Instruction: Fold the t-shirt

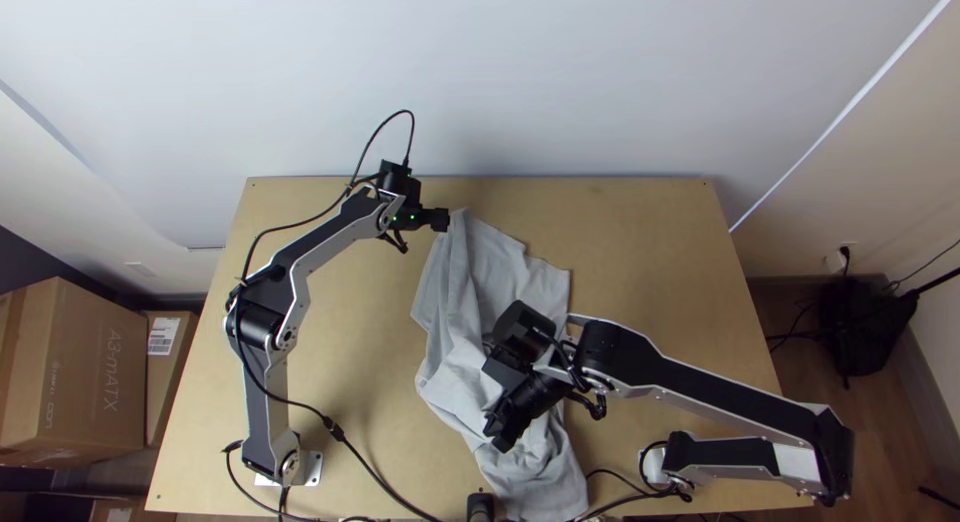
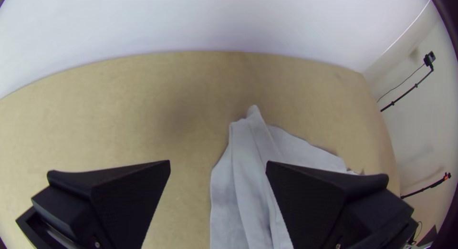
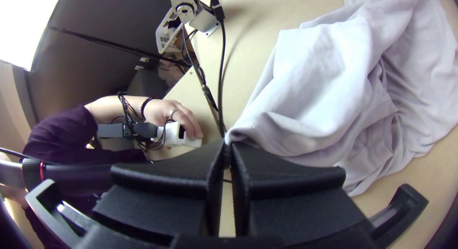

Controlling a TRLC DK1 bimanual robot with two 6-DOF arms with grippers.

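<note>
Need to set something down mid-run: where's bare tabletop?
Two patches of table: far right, between t-shirt, right arm and far edge; and middle left, between left arm and t-shirt, above the slanting cable. Crowded: around the right claw, pinching cloth, and mid near edge, under cloth and cables.

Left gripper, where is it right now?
In the top view, the left gripper is left of centre towards the table's far edge, right beside the far tip of the grey t-shirt.
</note>
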